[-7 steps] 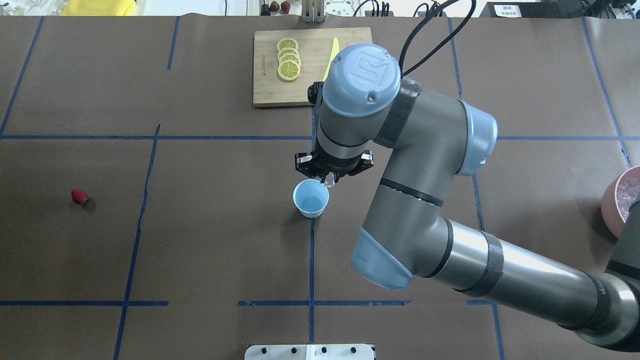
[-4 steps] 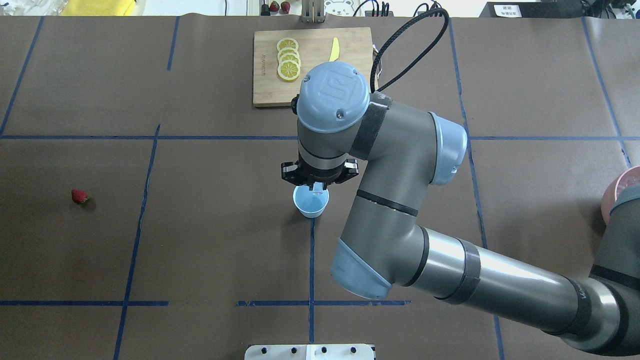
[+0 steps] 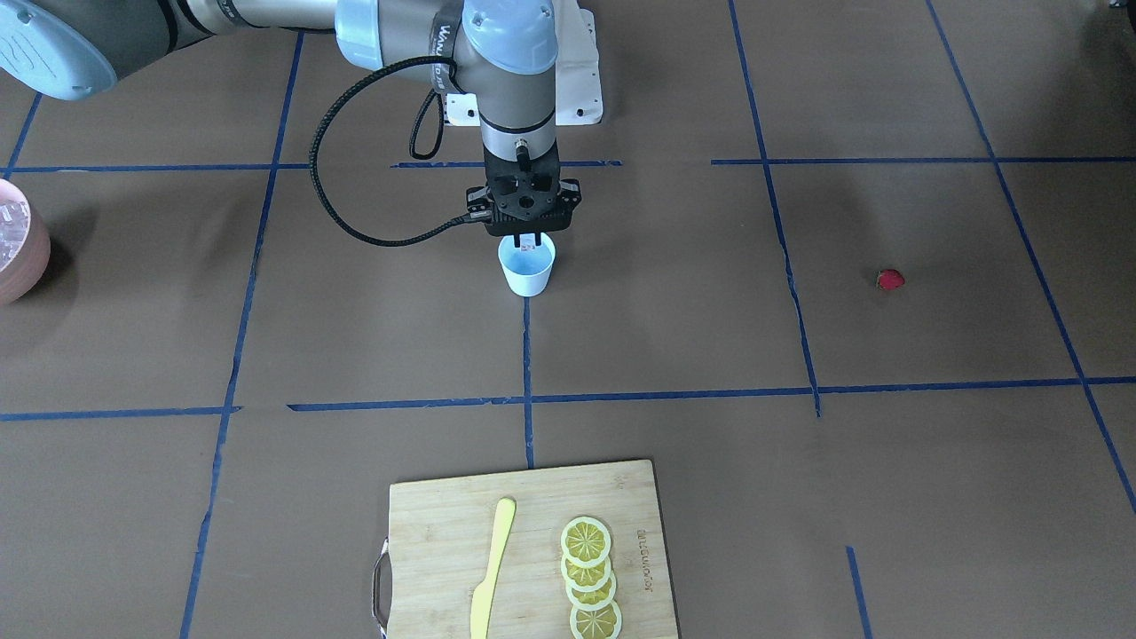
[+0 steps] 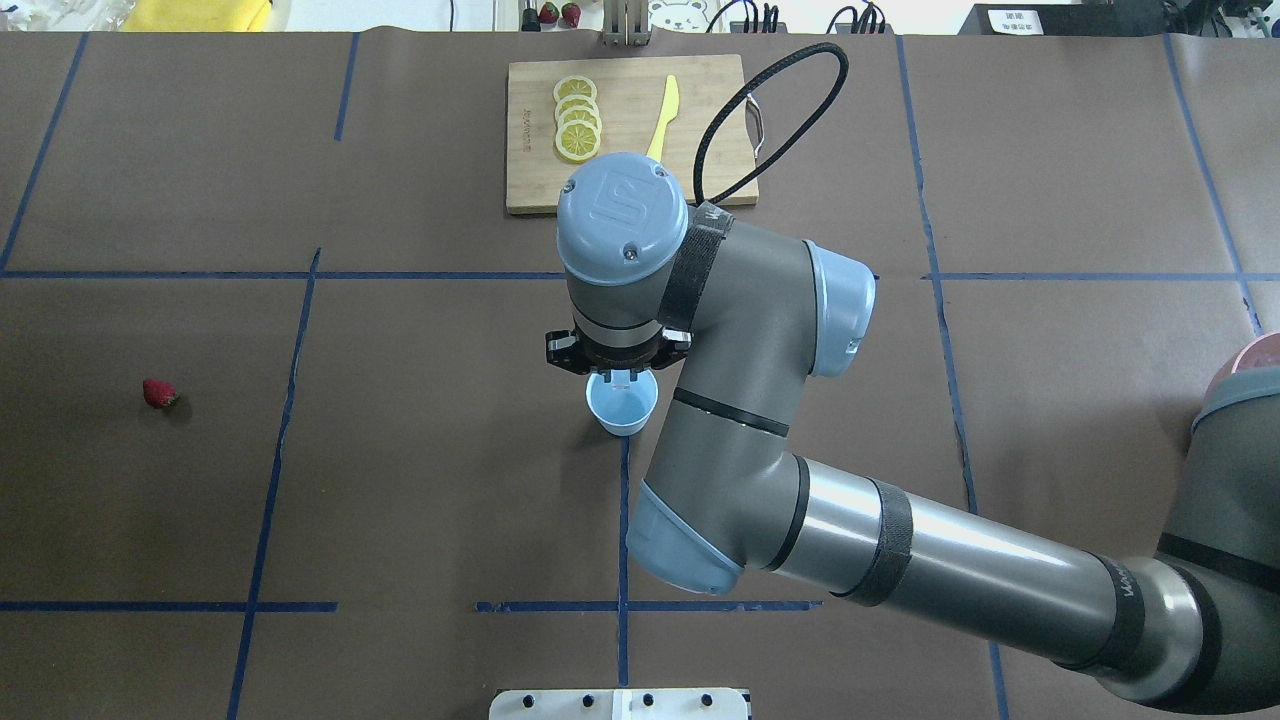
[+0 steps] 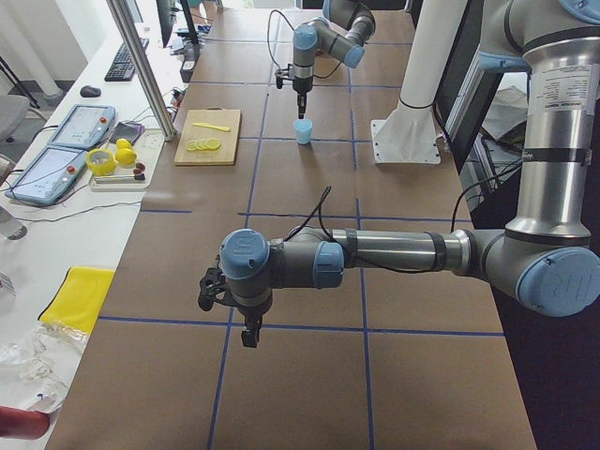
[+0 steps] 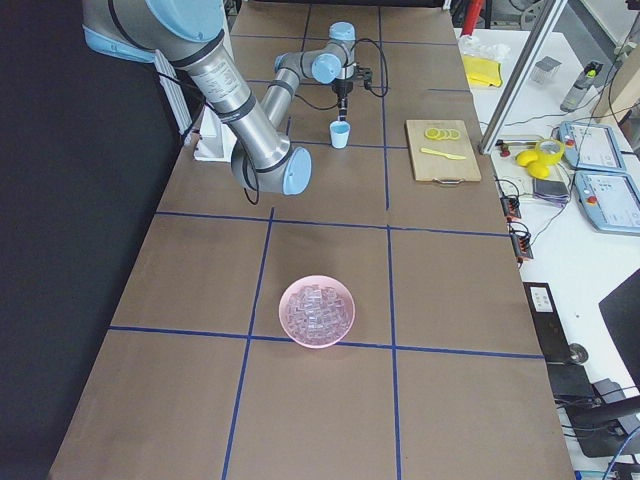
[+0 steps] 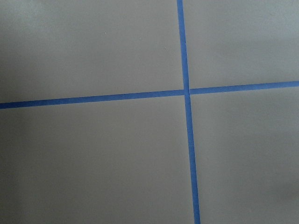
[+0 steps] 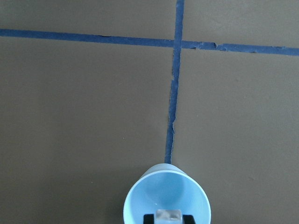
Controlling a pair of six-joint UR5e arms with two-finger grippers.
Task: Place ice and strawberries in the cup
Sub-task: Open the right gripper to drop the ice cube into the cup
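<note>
Now my right gripper (image 4: 622,379) pinches one ice cube (image 8: 168,215) between narrowly set fingers (image 8: 148,218), hanging directly over the cup's (image 4: 622,410) open mouth.

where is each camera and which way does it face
front-facing: across the table, facing the robot; right gripper over the cup.
overhead: behind the robot, looking forward and down; right arm.
exterior left: table's left end; left gripper near, right arm far.
exterior right: table's right end; pink bowl near, right arm.
left wrist: straight down on tape lines; no fingers.
right wrist: down into the cup; fingertips pinching an ice cube.
shared: front-facing and overhead both show the strawberry.
</note>
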